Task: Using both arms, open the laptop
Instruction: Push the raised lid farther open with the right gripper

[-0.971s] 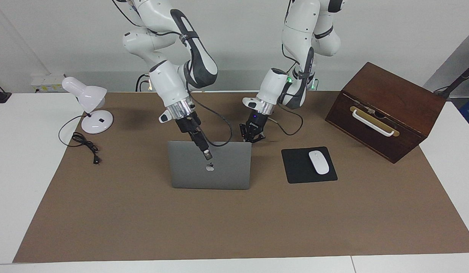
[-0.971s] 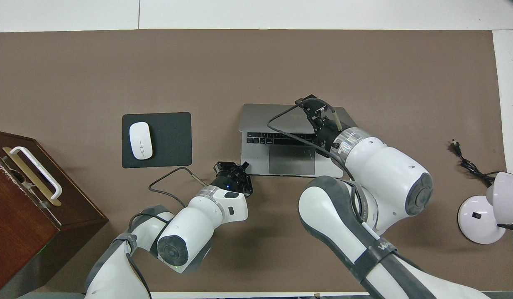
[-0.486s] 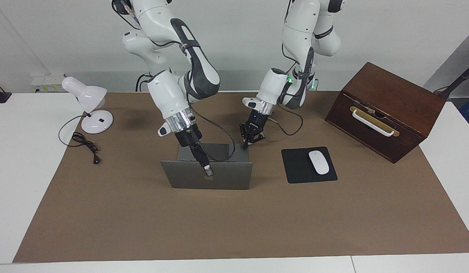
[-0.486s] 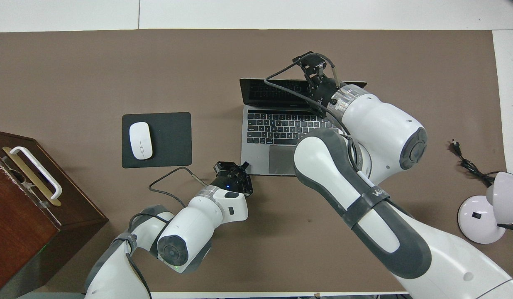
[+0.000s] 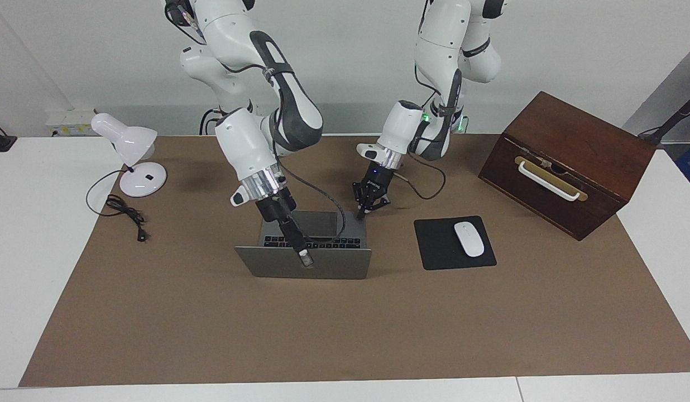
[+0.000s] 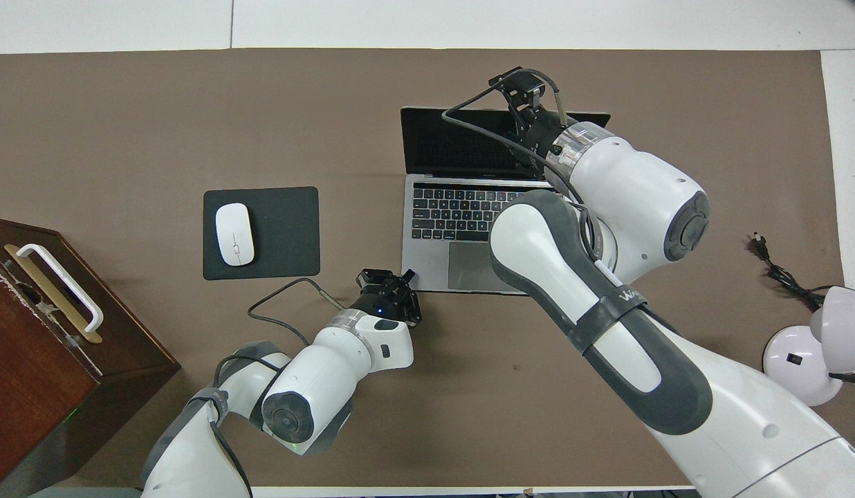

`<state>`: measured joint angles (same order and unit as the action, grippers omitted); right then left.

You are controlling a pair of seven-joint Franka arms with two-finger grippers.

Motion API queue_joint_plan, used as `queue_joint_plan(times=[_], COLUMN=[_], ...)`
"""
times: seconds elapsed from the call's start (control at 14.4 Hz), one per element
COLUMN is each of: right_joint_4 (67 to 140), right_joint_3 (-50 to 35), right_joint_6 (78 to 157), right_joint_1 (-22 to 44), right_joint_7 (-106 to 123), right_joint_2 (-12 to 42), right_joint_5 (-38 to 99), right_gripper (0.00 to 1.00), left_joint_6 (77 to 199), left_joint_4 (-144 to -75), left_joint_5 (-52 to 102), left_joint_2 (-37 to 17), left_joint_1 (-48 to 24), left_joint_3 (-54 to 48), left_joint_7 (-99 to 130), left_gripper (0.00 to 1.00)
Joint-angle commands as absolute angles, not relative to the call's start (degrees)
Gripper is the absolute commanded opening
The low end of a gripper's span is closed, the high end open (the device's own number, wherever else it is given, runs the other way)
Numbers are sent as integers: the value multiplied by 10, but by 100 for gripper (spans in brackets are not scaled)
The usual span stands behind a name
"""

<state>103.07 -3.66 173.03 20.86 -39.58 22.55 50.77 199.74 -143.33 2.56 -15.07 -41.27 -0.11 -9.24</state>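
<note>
"Looking for the laptop (image 5: 322, 265), where did it lie?" asked the first.

"On the worktop (image 5: 322, 346), about midway between the arms, beside the black mouse pad (image 5: 434, 245) and toward the right arm's end from it. Its long axis ran from one arm's end to the other. It stood open, the screen facing the robots and leaning well back, and the hinge was on the edge farther from them."

"And the claws?"

"The right claw (image 5: 305, 258) was at the lid's top edge, roughly mid-span. I could not tell whether it gripped that edge or only pushed it. The left claw (image 5: 368, 207) was fully closed and held nothing. Its tips were down at the base's corner, the one nearer the robots and toward the left arm's end."

"So what did the next move turn on?"

"In my judgement, on the lid's free edge lying away from the robots, under the right claw. Any further tilt would have been that arm's, while the left pinned the base."
</note>
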Motion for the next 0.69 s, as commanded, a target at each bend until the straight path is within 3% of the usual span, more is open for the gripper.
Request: queue_joint_plan(times=[0.0,0.35,0.62], right_joint_4=[983,971,1018], right_joint_3=[-40,-40,-41], right_joint_6=[1716,1711,1677], right_joint_1=[200,207,221], right_joint_7=[-355,-362,-442], right_joint_2=[264,272,217], right_joint_5=[521,529,530], right_gripper=[100,100,100], left_joint_6=[2007,2007,2007], left_joint_4=[-1423,-1423,-1412], left_joint_5=[33,41,89], left_joint_2=[-173,-173,-169], left_joint_1=[-426,-425,-426], left_joint_3=[9,9,6], left_joint_7=[-104,-103,-97], left_gripper=[0,0,0])
